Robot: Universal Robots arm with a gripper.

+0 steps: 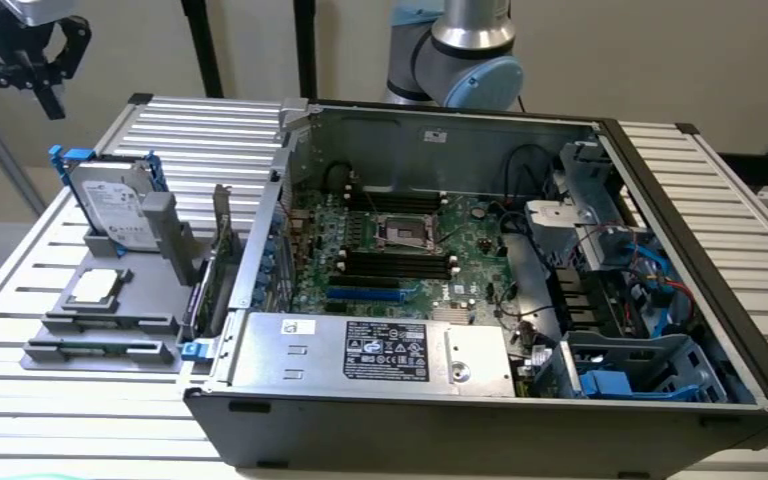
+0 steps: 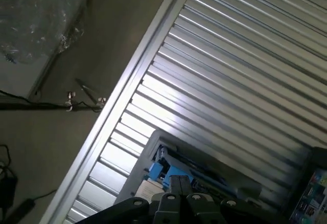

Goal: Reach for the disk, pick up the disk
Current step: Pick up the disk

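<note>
The black two-fingered pincer [image 1: 40, 80] is seen closed and empty, raised above the slatted aluminium desk's [image 1: 718, 200] far corner at the exterior view's left. The flat silver-grey disk [image 1: 108, 205] in its blue plastic carrier is propped in a grey stand [image 1: 104, 325] near that edge. Its white label cannot be read. Bare slats are left beside it.

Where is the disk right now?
At the exterior view's left, the disk leans upright in the grey tray, beside the open computer case and behind the silver chip.
</note>
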